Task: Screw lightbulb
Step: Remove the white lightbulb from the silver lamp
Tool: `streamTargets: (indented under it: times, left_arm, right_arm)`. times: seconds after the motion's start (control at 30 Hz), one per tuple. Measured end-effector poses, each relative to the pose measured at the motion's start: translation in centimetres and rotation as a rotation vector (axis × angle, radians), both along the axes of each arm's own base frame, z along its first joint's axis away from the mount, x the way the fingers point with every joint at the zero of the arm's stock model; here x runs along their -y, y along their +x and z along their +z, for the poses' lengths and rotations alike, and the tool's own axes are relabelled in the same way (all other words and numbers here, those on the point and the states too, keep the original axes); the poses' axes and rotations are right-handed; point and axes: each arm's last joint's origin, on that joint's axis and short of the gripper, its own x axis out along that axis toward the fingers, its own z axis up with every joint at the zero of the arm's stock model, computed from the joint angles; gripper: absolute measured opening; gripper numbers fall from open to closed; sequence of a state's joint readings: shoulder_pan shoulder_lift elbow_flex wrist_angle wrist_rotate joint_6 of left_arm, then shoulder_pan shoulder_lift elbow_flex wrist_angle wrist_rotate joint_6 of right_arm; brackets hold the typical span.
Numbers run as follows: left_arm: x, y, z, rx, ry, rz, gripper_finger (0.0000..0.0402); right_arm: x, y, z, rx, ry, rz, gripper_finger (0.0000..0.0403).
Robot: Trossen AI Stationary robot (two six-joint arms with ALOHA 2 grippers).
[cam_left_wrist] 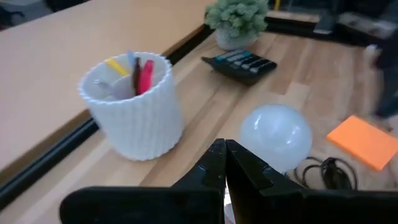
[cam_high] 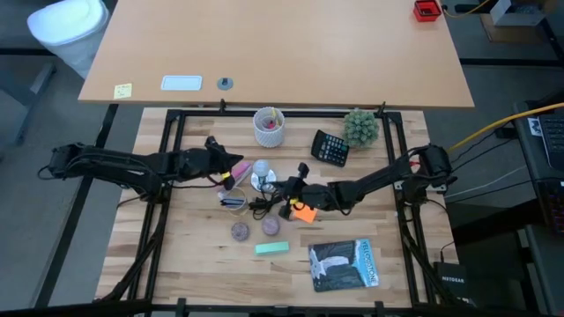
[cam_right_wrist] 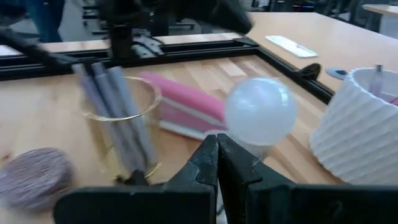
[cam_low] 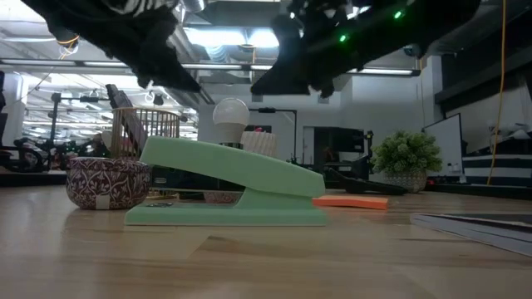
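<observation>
Your light wooden-slat table [cam_high: 203, 264] carries the small white rounded lightbulb [cam_high: 261, 167] upright on the round silvery socket disc with black cord [cam_high: 264, 181], just in front of the white ribbed cup of pens [cam_high: 269, 126] near the table's middle. Your left tool [cam_high: 231, 172] sits just to the bulb's left with its dark fingers pressed together, holding nothing. Your right tool [cam_high: 284, 186] sits just to the bulb's right, likewise closed and empty, beside the orange sticky-note pad [cam_high: 303, 212].

Frosted white lightbulb [cam_left_wrist: 275, 135] just past the left gripper [cam_left_wrist: 225, 163]; ribbed white cup [cam_left_wrist: 135, 106], orange notepad [cam_left_wrist: 364, 141], mint-green stapler [cam_low: 224, 193] nearby.
</observation>
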State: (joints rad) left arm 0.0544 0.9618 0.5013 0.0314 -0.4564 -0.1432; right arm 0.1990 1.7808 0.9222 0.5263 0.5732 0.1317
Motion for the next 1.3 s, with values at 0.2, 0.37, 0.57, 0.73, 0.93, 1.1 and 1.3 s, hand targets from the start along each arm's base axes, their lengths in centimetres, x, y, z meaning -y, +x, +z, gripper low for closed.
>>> streamTargets:
  times: [0.2,0.37,0.57,0.73,0.93,1.1,1.3]
  left_arm:
    - [-0.7,1.5,-1.4,-0.023,-0.013,-0.04,0.0001]
    - [-1.5,3.0,-2.6,-0.028,-0.011,-0.07,0.0001]
    - [-2.0,3.6,-3.6,-0.055,-0.012,-0.064,0.0001]
    - [-1.7,3.6,-3.5,-0.056,-0.016,-0.096,0.0001]
    - [-1.4,3.7,-3.5,-0.058,-0.016,-0.106,0.0001]
    - [-1.0,3.7,-3.6,-0.062,-0.014,-0.111,0.0001]
    - [-0.7,3.6,-3.7,-0.078,-0.025,-0.122,0.0001]
  right_arm:
    - [2.2,0.8,-0.9,0.012,0.025,0.004,0.0007]
    - [3.4,1.0,-0.9,0.012,0.044,0.025,0.0007]
    - [4.6,1.0,-1.0,0.002,0.047,0.005,0.0007]
    - [5.5,1.1,-1.0,0.003,0.045,-0.019,0.0007]
    - [6.0,1.1,-1.0,0.003,0.046,-0.027,0.0007]
    - [6.5,1.1,-1.0,0.003,0.048,-0.033,0.0007]
    - [7.2,1.0,-1.0,0.003,0.048,-0.053,0.0007]
